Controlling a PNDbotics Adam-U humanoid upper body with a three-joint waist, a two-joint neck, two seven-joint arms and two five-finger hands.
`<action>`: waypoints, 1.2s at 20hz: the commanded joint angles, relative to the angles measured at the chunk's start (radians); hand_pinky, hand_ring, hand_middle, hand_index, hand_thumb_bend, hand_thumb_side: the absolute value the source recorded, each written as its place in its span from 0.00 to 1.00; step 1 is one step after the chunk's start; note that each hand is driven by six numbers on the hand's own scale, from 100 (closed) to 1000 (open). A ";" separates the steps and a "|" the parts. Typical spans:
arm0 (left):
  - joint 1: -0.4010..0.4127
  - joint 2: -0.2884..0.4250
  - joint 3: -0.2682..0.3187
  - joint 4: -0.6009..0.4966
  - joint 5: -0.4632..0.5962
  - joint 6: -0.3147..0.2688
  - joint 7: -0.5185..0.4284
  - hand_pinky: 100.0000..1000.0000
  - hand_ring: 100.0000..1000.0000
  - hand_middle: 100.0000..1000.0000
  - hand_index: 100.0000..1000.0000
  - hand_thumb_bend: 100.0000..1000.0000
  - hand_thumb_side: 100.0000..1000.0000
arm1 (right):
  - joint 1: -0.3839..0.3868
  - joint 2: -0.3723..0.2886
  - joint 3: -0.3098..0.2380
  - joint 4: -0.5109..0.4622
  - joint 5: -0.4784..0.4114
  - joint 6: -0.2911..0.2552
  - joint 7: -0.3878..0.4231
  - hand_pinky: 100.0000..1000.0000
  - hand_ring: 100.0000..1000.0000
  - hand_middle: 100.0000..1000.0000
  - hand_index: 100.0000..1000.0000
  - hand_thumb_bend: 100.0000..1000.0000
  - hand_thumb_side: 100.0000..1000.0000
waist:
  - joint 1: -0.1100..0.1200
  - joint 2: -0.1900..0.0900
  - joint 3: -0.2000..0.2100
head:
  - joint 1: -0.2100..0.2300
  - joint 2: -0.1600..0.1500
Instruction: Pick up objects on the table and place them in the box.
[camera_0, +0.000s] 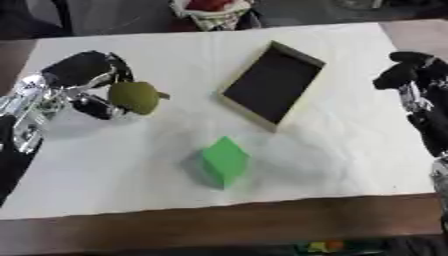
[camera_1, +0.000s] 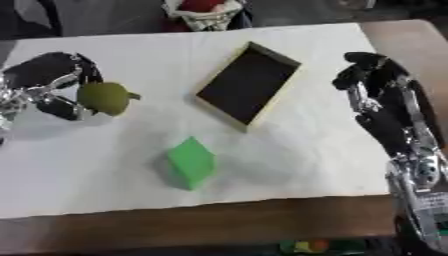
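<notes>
Left eye view is showing me the wooden table edge (camera_0: 219, 230) nearest, w/ a white cloth (camera_0: 105, 175) lying over most of the top. Green block (camera_0: 225, 161) is sitting on the cloth near the front, roughly centre, nothing touching it. Further back, L hand (camera_0: 83, 82) is curling round a green-yellow pear-like fruit (camera_0: 136, 96), fingers wrapping it from the left side, stem pointing right. I'm seeing the R hand (camera_1: 378, 82) in the right eye view hanging over the cloth's right edge, fingers bent downward & holding nothing. Box (camera_0: 271, 85), light wood w/ a dark inside, is lying askew beyond the block, btwn the two hands, nothing showing inside it. Beyond the far edge, a pale bag w/ sth red (camera_0: 213, 11) is sitting.
</notes>
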 joint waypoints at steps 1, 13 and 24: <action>-0.062 0.025 -0.002 -0.042 0.030 0.008 -0.015 0.58 0.44 0.42 0.59 0.22 0.02 | -0.018 -0.009 0.005 -0.012 -0.006 -0.001 0.006 0.61 0.56 0.49 0.73 0.00 0.44 | 0.001 -0.016 -0.008 | 0.008 0.005; -0.282 -0.172 -0.010 0.196 -0.099 0.000 0.135 0.60 0.48 0.45 0.63 0.25 0.00 | -0.047 0.003 0.042 -0.016 -0.022 0.001 0.041 0.61 0.56 0.49 0.73 0.00 0.44 | 0.011 -0.003 -0.107 | 0.051 0.005; -0.363 -0.293 0.048 0.437 -0.241 0.030 0.322 0.63 0.55 0.53 0.73 0.26 0.00 | -0.069 0.008 0.066 -0.015 -0.038 0.004 0.065 0.60 0.56 0.49 0.73 0.00 0.45 | 0.024 0.024 -0.198 | 0.083 0.005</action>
